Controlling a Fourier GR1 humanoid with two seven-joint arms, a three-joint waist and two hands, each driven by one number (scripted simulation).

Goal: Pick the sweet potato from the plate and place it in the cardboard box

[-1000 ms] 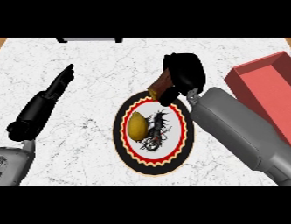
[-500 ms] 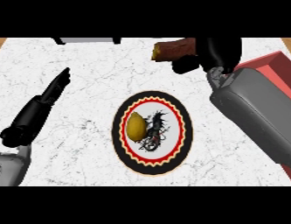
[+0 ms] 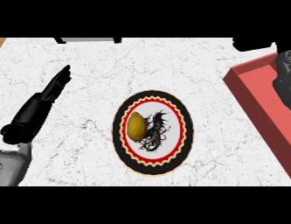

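Still on the plate (image 3: 123, 144), yellow-brown lump (image 3: 135, 126) upright lengthwise, nearer the flat, straight-fingered left hand (image 3: 56, 84) than the box (image 3: 257, 109); right hand (image 3: 257, 43) apparently beyond it, fingers unreadable.

A kitchen is showing here: a white marbled counter (image 3: 173, 61) is carrying a patterned plate (image 3: 173, 109).

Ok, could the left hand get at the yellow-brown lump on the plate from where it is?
Probably yes: the left hand lies open left of the plate, only bare counter between, and the lump sits uncovered on its left half.
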